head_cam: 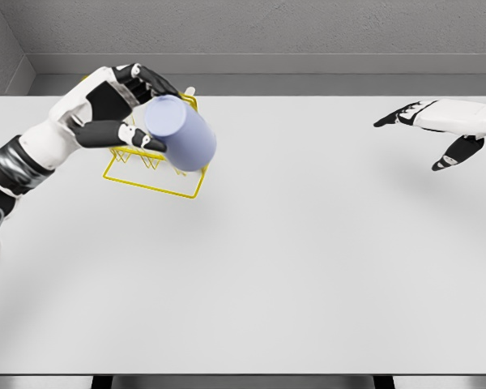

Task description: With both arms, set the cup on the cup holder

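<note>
One hand does the work: left hand (117, 109) is wrapped round the cup (181, 133), held tilted w/ long axis running toward lower right, directly over the yellow cup holder (150, 180). Right hand (437, 134) hangs well apart at table's (308, 267) far right, fingers spread, holding nothing.

Single head view, steeply down, whole white table (308, 267)
</note>
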{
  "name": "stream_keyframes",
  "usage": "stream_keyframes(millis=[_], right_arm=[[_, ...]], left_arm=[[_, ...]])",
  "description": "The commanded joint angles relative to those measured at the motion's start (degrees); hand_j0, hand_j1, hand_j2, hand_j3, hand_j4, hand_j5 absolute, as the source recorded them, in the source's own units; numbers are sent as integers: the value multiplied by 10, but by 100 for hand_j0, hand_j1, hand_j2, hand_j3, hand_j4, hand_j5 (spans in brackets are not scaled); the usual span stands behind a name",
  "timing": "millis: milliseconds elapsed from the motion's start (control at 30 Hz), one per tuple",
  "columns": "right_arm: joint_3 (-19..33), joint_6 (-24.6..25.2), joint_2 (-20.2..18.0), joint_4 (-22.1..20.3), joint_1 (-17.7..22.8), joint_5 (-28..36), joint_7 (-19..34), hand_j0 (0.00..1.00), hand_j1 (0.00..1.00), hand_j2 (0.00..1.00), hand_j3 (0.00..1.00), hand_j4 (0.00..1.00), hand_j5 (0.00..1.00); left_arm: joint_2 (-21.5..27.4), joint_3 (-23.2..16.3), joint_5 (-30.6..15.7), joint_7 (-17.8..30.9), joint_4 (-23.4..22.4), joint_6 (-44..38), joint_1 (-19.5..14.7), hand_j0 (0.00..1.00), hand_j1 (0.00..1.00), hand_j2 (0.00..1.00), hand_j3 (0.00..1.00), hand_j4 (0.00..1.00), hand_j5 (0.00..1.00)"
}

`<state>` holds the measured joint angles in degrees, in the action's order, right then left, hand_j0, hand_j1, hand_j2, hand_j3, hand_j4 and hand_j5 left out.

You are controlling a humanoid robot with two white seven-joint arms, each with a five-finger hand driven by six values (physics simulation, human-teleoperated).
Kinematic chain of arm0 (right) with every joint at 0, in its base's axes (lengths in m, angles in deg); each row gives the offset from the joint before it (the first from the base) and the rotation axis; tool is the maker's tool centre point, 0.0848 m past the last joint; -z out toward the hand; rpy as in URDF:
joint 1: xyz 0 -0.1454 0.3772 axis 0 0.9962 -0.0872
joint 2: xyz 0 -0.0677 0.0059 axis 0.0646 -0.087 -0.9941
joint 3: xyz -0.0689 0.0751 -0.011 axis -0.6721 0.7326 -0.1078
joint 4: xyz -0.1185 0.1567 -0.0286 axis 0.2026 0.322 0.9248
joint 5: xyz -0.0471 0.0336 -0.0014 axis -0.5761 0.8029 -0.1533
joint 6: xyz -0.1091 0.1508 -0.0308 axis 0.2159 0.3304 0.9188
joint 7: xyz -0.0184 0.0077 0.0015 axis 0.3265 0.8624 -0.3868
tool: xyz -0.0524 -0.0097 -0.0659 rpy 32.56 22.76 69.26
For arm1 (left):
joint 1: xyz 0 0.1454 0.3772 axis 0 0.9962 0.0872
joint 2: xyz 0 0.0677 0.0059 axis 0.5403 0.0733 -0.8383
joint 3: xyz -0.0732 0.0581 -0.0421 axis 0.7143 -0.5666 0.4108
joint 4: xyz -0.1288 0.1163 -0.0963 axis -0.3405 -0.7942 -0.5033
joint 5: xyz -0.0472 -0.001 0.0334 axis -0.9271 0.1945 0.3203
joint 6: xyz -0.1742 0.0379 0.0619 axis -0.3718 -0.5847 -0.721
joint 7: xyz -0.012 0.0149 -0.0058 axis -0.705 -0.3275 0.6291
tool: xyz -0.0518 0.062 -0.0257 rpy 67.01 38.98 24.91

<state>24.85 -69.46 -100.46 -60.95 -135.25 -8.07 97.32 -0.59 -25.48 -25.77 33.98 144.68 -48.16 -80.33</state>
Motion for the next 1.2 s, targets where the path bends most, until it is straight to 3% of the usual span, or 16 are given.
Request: stream_keyframes(millis=[0, 733, 1167], right_arm=[[1, 2, 0, 0, 0, 3, 0, 100, 100, 100, 100, 100, 100], [1, 2, 11, 3, 0, 3, -1, 100, 100, 100, 100, 100, 100], [1, 2, 24, 1, 0, 3, 0, 100, 100, 100, 100, 100, 100]], left_arm=[[2, 4, -3, 0, -1, -1, -1, 46, 46, 46, 46, 46, 46], [2, 4, 0, 0, -51, -2, -34, 45, 45, 45, 45, 45, 45], [12, 4, 1, 0, -54, -1, -33, 45, 45, 45, 45, 45, 45]])
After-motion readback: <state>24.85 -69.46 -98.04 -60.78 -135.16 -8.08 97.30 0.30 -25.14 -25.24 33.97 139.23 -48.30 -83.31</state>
